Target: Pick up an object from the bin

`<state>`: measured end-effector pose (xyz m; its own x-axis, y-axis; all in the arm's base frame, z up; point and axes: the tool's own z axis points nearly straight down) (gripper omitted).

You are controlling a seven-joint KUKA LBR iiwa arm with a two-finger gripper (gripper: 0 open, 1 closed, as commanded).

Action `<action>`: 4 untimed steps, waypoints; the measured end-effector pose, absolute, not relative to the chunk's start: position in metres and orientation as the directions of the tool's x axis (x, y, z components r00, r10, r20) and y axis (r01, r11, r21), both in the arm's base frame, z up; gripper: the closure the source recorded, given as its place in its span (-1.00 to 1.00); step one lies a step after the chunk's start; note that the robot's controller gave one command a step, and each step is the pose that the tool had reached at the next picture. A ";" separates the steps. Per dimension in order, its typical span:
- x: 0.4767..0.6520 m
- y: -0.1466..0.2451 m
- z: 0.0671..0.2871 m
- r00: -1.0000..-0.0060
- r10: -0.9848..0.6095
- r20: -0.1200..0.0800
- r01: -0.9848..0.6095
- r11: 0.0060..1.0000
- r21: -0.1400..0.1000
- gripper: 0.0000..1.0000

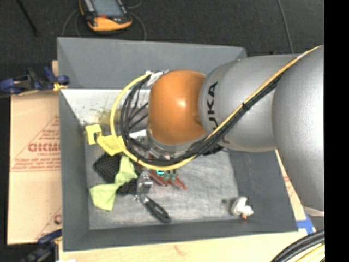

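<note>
Lime-green cloth [110, 191] lies crumpled in the bin's [75, 201] lower left, just beside the gripper [159, 174], whose opening I cannot tell. A grab might drag up the black mesh piece [106, 166] touching it too.

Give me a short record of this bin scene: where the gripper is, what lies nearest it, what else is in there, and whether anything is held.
bin: grey metal bin
gripper: low over the left-centre floor, below the orange wrist cover
nearest: lime green soft piece, black-handled tool, reddish piece
further left: yellow plastic piece, black piece
apart: small white and orange thing, near the front right corner
held: cannot tell
</note>
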<state>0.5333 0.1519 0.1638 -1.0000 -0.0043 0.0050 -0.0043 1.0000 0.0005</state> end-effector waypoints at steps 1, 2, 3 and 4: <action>0.535 0.151 0.168 -1.000 0.000 -0.002 0.000 1.000 0.002 -1.00; 0.531 0.169 0.139 -0.994 -0.111 -0.011 -0.112 0.994 0.000 -1.00; 0.527 0.196 0.114 -0.911 -0.413 -0.005 -0.413 0.911 -0.001 -1.00; 0.509 0.230 0.106 -0.963 -0.271 -0.002 -0.271 0.963 0.001 -1.00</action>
<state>0.5091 0.2296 0.1058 -0.9625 -0.2711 -0.0016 -0.2711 0.9625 0.0011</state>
